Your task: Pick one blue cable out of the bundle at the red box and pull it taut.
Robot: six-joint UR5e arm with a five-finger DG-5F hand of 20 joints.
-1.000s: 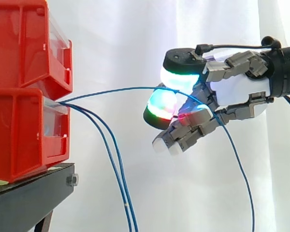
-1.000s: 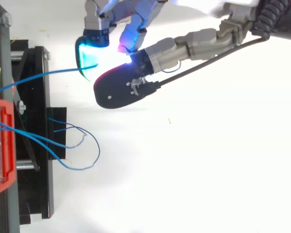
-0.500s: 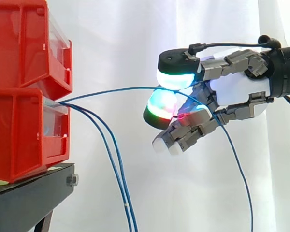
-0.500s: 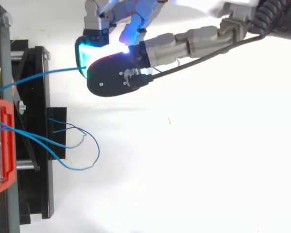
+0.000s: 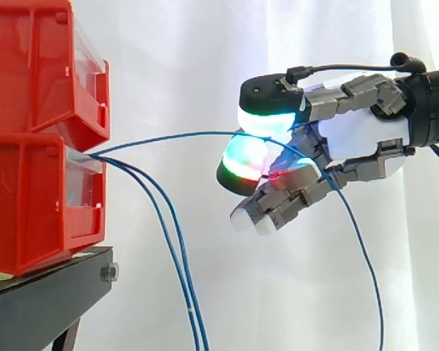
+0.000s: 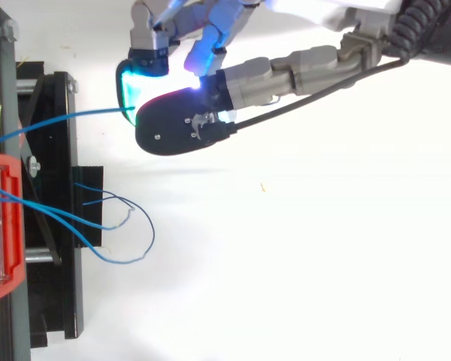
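Side view: the hand (image 5: 366,135) comes in from the right, fingers curled, and it's pinching the cable (image 5: 183,134) between two glowing pads (image 5: 267,123). That cable leaves the front of the lower box (image 5: 29,197) on the left, rises in a shallow arc to the pinch, then drops loose behind the hand. It's not taut yet, I'd say. The spare cables (image 5: 168,219) curve down beside the stand (image 5: 44,300), well clear.

Top view: the hand (image 6: 286,68) sits at the top and the cable (image 6: 75,118) runs almost straight from the pads leftward over the stand toward the box (image 6: 4,226). The spares (image 6: 153,236) loop off below, apart. So the box lies left of the grip, and the pull wants to go right, along that line.
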